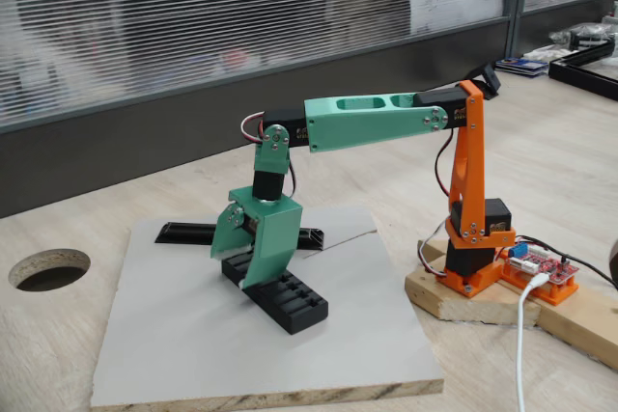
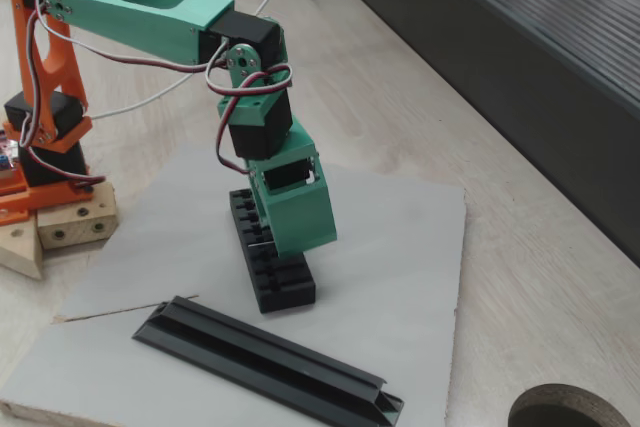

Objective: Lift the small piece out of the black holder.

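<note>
Green gripper (image 1: 246, 262) lowered straight onto the black holder (image 1: 290, 298), broad green finger (image 1: 268, 248) down over the holder's far-left end in one fixed view. In the other fixed view, same gripper (image 2: 275, 242) standing on the far half of the holder (image 2: 275, 272), fingertips at slot level. The fingers are part open. A thin pale sliver (image 2: 260, 244) just at the gripper's left edge over the slots, possibly the small piece, too small to tell for sure and not clear whether gripped. Holder lying on a grey board (image 1: 174, 335), roughly mid-board, slotted top up, near-right end free of the gripper. Long black rail (image 2: 265, 359) flat on the same board, apart from the holder, on the near side in that view; behind the gripper and partly hidden in the other (image 1: 188, 233). Green forearm (image 1: 372, 118) reaching left from an orange upright (image 1: 469, 171), base on a wooden block (image 1: 454, 296) right of the board. Red circuit board (image 1: 541, 267) beside the base, white cable (image 1: 521, 354) running toward the near edge. Round hole (image 1: 48, 269) in the wooden tabletop, left of the board.
</note>
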Tool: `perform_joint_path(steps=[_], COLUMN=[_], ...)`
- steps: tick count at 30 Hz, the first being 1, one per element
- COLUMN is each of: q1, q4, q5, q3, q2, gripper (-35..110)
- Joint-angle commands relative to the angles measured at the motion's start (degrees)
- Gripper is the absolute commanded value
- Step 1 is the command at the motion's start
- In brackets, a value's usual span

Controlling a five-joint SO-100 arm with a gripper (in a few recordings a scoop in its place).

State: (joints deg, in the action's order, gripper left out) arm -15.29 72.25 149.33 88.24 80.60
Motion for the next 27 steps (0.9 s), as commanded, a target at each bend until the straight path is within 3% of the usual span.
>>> perform_joint_path(steps=[1,12,27], q1=[-2.5,-2.0,-1.8], q4=[0.4,1.1,1.1], q5=[0.6,0.5,0.6], q3=[-4.0,-6.9,-6.3], q2=[0.6,-2.0,-2.3], gripper=[50,33,31])
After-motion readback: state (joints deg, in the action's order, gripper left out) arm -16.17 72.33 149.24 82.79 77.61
